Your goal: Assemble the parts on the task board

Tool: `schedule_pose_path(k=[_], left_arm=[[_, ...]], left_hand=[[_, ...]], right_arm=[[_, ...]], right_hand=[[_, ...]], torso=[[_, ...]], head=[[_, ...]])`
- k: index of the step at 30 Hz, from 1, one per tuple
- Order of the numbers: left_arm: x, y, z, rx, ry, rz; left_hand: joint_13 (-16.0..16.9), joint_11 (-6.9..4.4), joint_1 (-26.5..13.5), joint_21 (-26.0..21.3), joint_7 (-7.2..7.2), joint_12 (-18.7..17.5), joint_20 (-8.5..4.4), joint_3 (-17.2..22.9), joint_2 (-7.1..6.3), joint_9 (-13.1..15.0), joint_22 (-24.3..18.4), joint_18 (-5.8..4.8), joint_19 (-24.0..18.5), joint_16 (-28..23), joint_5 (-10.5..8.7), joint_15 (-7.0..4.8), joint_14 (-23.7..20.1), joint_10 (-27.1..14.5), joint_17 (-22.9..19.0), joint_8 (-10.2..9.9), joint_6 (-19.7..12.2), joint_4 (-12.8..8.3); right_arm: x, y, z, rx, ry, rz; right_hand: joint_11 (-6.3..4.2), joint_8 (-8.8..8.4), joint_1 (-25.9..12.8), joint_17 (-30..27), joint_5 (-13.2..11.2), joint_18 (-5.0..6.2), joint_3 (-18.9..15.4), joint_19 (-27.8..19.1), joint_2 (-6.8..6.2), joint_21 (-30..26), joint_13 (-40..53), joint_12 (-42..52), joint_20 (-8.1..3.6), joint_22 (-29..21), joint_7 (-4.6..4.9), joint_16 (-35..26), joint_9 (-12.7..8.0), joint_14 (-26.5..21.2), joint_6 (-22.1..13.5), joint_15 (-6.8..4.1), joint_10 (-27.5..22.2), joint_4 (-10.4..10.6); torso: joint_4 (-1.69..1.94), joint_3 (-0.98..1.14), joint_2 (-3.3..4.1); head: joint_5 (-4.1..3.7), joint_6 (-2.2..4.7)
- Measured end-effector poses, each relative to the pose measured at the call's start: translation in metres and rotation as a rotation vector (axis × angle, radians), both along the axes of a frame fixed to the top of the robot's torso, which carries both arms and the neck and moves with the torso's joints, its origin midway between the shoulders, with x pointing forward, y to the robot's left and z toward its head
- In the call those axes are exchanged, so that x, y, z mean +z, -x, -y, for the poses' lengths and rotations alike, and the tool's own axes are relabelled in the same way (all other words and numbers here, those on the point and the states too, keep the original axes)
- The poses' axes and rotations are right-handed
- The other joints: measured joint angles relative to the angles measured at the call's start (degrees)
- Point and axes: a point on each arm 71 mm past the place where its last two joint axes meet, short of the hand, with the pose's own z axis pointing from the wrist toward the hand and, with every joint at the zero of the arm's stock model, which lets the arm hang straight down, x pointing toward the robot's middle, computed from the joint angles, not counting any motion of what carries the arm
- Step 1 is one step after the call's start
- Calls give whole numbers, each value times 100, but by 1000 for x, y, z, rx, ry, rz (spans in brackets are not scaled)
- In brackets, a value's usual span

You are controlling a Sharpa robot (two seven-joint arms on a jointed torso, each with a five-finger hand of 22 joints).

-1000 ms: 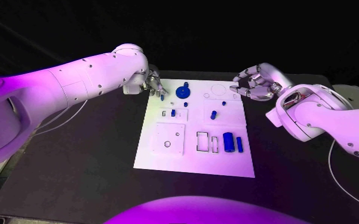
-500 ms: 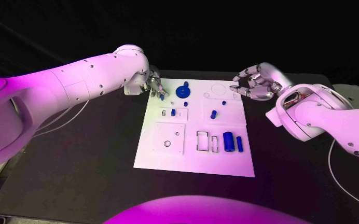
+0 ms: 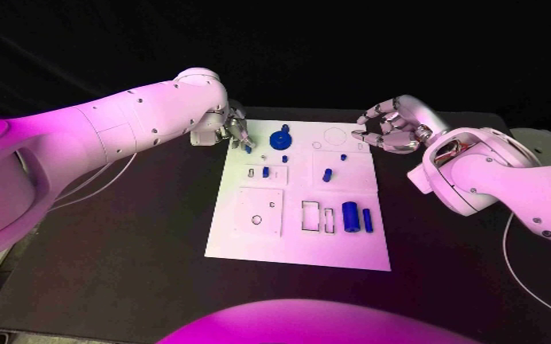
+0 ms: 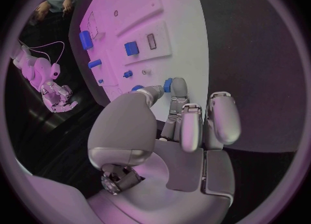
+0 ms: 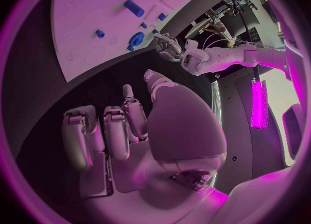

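Observation:
The white task board (image 3: 345,244) lies in the middle of the table. My left hand (image 3: 238,132) hovers at its far left corner and is closing thumb and finger around a small blue part (image 4: 168,85) that stands on the board (image 4: 181,22). A blue gear-shaped part (image 3: 281,138) sits beside that hand. Small blue parts (image 3: 327,175) stand mid-board, and two blue cylinders (image 3: 350,217) lie near the right edge. My right hand (image 3: 390,132) hangs off the board's far right corner, fingers loosely curled, holding nothing.
Empty recesses (image 3: 311,216) and a square plate with a small hole (image 3: 259,213) mark the board's near half. Black table (image 3: 127,232) surrounds the board on both sides. The left arm (image 3: 127,125) reaches in over the table's left part.
The left hand has edged slightly at the board's far left corner with its fingers still closing on the small blue part. The right hand has stayed where it was.

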Motion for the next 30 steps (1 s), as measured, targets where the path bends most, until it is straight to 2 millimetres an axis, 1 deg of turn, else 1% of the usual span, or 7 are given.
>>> schedule_pose_path(k=[2,7,16,19,25,26,30], left_arm=[[0,0,0,1,3,-1],[0,0,0,5,10,-3],[1,2,-6,23,34,3],[2,8,-10,25,51,8],[8,22,-13,20,95,29],[10,26,-12,18,105,36],[15,37,-10,9,140,63]], left_hand=[[-14,-29,77,0,-34,0,-15,251,-1,80,6,0,15,0,-37,0,0,33,0,107,-61,-131],[-43,-26,141,0,-28,0,-22,450,-5,81,27,0,22,0,-104,0,0,53,0,350,-133,11],[52,-50,133,21,-7,110,-22,546,-8,89,43,0,22,0,-107,0,0,177,-1,489,-154,107],[106,-58,33,21,-7,166,-22,581,-32,348,58,-1,22,0,-107,0,0,246,-1,531,-154,142],[230,-79,-129,65,-31,312,-43,762,-153,448,120,0,43,0,-118,-19,-20,370,-1,622,-129,93],[240,-79,-156,65,-39,313,-43,929,-179,448,125,0,43,0,-127,-19,-20,370,-1,623,-121,-44],[309,-101,-221,84,-59,385,-54,961,-244,448,154,0,54,0,-134,-39,0,432,-1,666,-100,-13]], right_arm=[[0,0,0,0,0,0],[0,0,0,0,0,0],[0,0,0,1,0,0],[0,0,0,0,0,0],[0,0,1,-1,1,-1],[0,0,1,-1,1,-1],[0,0,2,-2,1,-1]], right_hand=[[0,0,0,0,0,0,0,-1,0,0,0,0,-1,0,0,0,0,0,0,0,0,0],[0,0,0,0,0,0,0,0,0,0,0,0,-1,0,0,0,0,0,0,0,0,0],[0,-1,0,-1,0,0,0,0,0,0,-1,0,-1,-1,0,0,4,0,0,0,0,0],[0,-1,0,-1,0,0,0,0,0,0,-1,0,0,-1,0,0,4,0,0,0,0,0],[0,-1,0,-1,0,0,0,0,0,0,-1,0,0,-2,0,0,4,0,0,0,0,0],[0,-1,0,-1,0,0,0,0,0,0,-1,0,0,-2,0,0,4,0,0,0,0,0],[0,24,0,-1,35,0,0,21,0,0,4,0,-22,-2,0,0,4,0,0,0,0,0]], torso=[[-1,0,0],[-2,0,-1],[1,2,-8],[5,2,-12],[12,3,-19],[14,4,-19],[21,5,-19]], head=[[0,-1],[-1,-12],[5,-21],[15,-21],[40,-12],[44,-11],[57,-7]])
